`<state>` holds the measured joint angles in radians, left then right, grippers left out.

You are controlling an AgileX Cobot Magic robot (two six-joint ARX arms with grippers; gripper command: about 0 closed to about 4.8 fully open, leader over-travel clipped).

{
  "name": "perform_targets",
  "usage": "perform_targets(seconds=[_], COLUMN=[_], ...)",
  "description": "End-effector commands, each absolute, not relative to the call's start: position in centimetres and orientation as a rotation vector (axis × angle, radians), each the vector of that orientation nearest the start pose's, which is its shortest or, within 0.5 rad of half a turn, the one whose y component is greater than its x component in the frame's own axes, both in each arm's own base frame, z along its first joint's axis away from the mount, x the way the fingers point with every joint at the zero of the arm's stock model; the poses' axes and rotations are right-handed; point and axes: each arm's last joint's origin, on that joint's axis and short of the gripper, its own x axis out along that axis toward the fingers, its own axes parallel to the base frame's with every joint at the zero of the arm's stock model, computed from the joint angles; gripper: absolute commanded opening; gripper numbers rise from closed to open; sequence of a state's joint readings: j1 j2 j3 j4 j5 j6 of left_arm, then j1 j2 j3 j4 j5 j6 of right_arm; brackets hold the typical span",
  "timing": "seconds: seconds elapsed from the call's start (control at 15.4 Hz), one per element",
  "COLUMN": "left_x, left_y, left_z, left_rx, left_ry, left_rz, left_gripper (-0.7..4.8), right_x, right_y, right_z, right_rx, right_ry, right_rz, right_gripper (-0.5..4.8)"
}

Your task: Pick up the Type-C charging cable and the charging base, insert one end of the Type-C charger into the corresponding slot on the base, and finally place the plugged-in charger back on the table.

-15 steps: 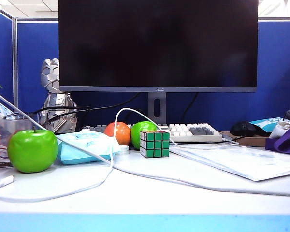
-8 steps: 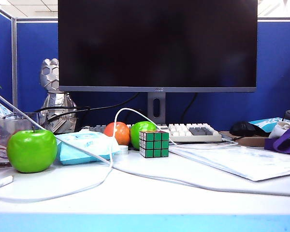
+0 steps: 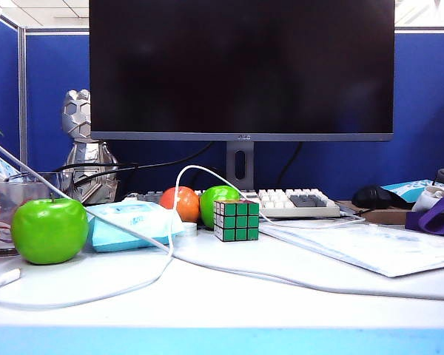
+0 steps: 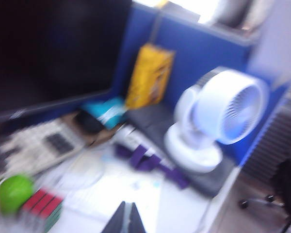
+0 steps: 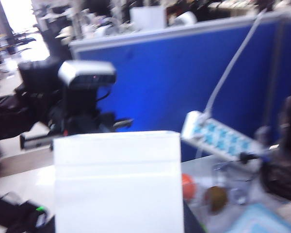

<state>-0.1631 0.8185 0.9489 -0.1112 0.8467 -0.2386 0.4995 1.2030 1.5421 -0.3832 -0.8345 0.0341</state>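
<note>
Right gripper (image 5: 117, 228) clamps charging base (image 5: 117, 182); left gripper (image 4: 124, 224) pinched together, holding nothing; insertion pending.

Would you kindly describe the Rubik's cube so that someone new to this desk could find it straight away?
Start at the big dark monitor and follow its stand down to the white keyboard. Just in front of the keyboard's left part stands the Rubik's cube, with an orange and a green apple behind it to the left. It is the only boxy thing there, its facing side green squares in a black grid.
</note>
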Motion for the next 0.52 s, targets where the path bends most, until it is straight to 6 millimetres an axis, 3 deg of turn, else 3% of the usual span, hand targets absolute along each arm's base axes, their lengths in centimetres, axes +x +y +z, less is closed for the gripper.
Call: perform_targets(seconds=[0.06, 0.26, 0.39, 0.52], left_x=[16.4, 17.1, 17.3, 17.3], left_y=[-6.4, -7.7, -7.8, -7.7], left_z=[39.1, 38.8, 38.6, 38.7], left_rx=[-0.24, -0.251, -0.253, -0.254], left_ry=[0.092, 0.111, 0.12, 0.111], left_rz=[-1.094, -1.113, -1.113, -1.09], left_gripper=[-0.05, -0.05, -0.05, -0.05], right_x=[19.1, 19.2, 19.9, 21.8], right_y=[12.9, 12.8, 12.6, 12.9], right_z=[47.8, 46.8, 45.4, 42.5], right_rx=[0.048, 0.006, -0.032, -0.183], right_ry=[0.132, 0.215, 0.332, 0.528], right_rz=[1.327, 1.237, 1.034, 0.817], right_gripper=[-0.04, -0.04, -0.04, -0.04])
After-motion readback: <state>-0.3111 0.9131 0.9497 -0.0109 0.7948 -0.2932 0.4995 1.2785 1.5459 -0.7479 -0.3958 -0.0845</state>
